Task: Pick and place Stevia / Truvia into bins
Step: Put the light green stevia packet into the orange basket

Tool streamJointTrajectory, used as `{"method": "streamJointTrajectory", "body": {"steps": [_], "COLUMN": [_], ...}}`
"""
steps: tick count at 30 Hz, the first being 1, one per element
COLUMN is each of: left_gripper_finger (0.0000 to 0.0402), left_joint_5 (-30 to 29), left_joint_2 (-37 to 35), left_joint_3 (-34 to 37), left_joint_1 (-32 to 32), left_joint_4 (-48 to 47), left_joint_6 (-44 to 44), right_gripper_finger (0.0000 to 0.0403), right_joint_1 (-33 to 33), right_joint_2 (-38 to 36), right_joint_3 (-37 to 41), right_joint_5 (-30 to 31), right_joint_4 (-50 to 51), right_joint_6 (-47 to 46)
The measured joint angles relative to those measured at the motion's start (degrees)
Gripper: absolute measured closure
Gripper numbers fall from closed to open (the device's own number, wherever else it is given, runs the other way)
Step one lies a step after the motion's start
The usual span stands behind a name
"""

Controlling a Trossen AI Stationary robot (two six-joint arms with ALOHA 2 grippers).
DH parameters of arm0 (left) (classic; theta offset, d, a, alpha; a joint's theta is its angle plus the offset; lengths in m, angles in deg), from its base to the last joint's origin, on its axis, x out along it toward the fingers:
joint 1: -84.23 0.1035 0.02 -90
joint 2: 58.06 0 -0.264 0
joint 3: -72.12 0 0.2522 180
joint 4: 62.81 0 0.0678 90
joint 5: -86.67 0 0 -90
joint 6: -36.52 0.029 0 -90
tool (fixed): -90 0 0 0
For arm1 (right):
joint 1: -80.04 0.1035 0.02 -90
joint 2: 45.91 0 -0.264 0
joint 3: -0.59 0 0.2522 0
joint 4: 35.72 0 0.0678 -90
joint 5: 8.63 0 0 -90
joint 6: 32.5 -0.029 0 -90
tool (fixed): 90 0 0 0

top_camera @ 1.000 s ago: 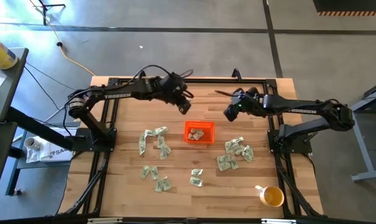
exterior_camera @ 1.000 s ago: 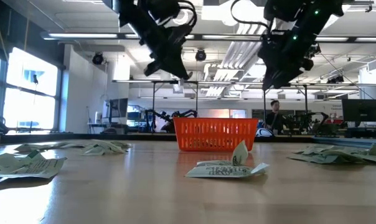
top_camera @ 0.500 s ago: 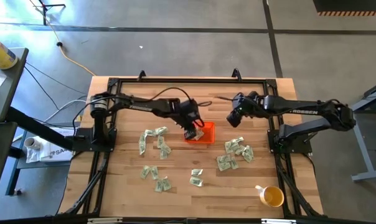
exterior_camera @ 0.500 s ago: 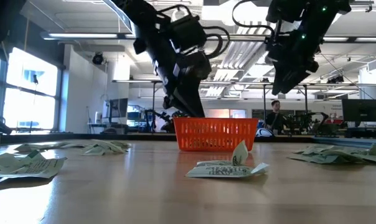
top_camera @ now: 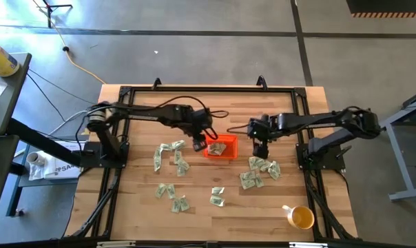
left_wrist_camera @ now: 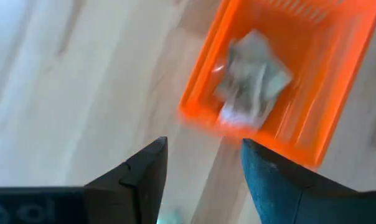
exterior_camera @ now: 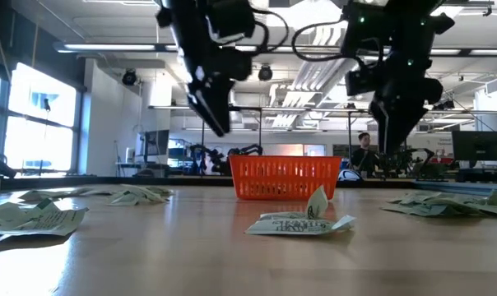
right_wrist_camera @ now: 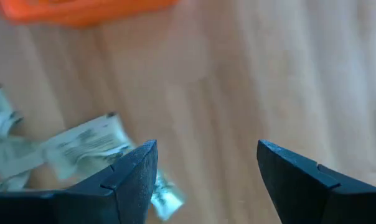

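An orange bin (top_camera: 233,146) stands mid-table and holds a few pale green and white Stevia packets (left_wrist_camera: 250,74). More packets lie flat on the wood in loose clusters: left (top_camera: 170,157), near left (top_camera: 172,196), middle (top_camera: 217,197) and right (top_camera: 260,170). My left gripper (top_camera: 198,143) hangs open just beyond the bin's left wall (left_wrist_camera: 200,115), with nothing between its fingers. My right gripper (top_camera: 261,148) hangs open right of the bin, above the far edge of the right cluster (right_wrist_camera: 82,146), also with nothing in it.
A yellow cup (top_camera: 301,218) stands at the near right corner. A black frame (top_camera: 194,89) runs around the table's edges. Bare wood lies between the packet clusters and along the far side. In the low view, a small cluster of packets lies in front of the bin (exterior_camera: 285,178).
My left gripper came from the far side toward the near edge and down over the bin, opened, then drew left of the bin and up. My right gripper moved toward the near edge and down, toward the right packet cluster, tipping to point down.
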Motion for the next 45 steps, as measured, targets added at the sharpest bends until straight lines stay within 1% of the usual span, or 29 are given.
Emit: {"method": "streamJointTrajectory", "body": {"steps": [4, 11, 13, 17, 21, 25, 29, 33, 39, 43, 45], "left_gripper_finger": [0.0171, 0.0187, 0.019, 0.0192, 0.0193, 0.0197, 0.0197, 0.0199, 0.0204, 0.0204, 0.0204], "left_joint_5": [-2.12, -4.28, -4.37, -4.54, -4.57, -5.13, -5.1, -5.05, -4.93, -4.3, -4.28], "left_joint_2": [-5.0, -14.07, -16.32, -19.98, -22.23, -22.9, -23.08, -23.08, -23.08, -23.08, -23.08], "left_joint_3": [3.75, 16.6, 19.91, 24.55, 26.13, 26.23, 26.23, 26.23, 26.23, 26.23, 26.23], "left_joint_1": [0.0, -0.02, -0.02, -0.02, -0.02, -0.02, -0.02, -0.04, -0.04, -0.04, -0.04], "left_joint_4": [-4.66, -4.82, -3.98, -3.12, -3.47, -3.77, -3.95, -3.92, -3.86, -3.81, -3.77], "left_joint_6": [-2.72, -13.81, -16.45, -20.27, -22.8, -23.03, -23.26, -23.69, -24.1, -24.45, -24.45], "right_gripper_finger": [0.0139, 0.0139, 0.0139, 0.0139, 0.0139, 0.0139, 0.0147, 0.0175, 0.025, 0.0299, 0.0319], "right_joint_1": [3.52, 11.19, 12.62, 13.59, 13.54, 13.27, 12.06, 10.69, 9.42, 9.35, 9.35], "right_joint_2": [2.24, 5.92, 7.33, 10.71, 13.76, 16.04, 16.34, 16.01, 15.47, 12.17, 9.82], "right_joint_3": [0.0, 0.04, 0.04, 0.04, 0.07, 0.03, 0.0, 0.0, 0.02, 0.09, 0.09], "right_joint_5": [-3.33, -3.47, -4.06, -5.91, -6.17, -7.39, -9.04, -9.19, -9.18, -9.0, -7.97], "right_joint_4": [-1.65, -3.17, -3.88, -4.64, -6.06, -8.07, -8.15, -8.13, -7.8, -7.6, -7.42], "right_joint_6": [3.21, 12.22, 14.56, 15.3, 15.42, 17.9, 15.69, 12.82, 9.13, 6.56, 4.59]}}
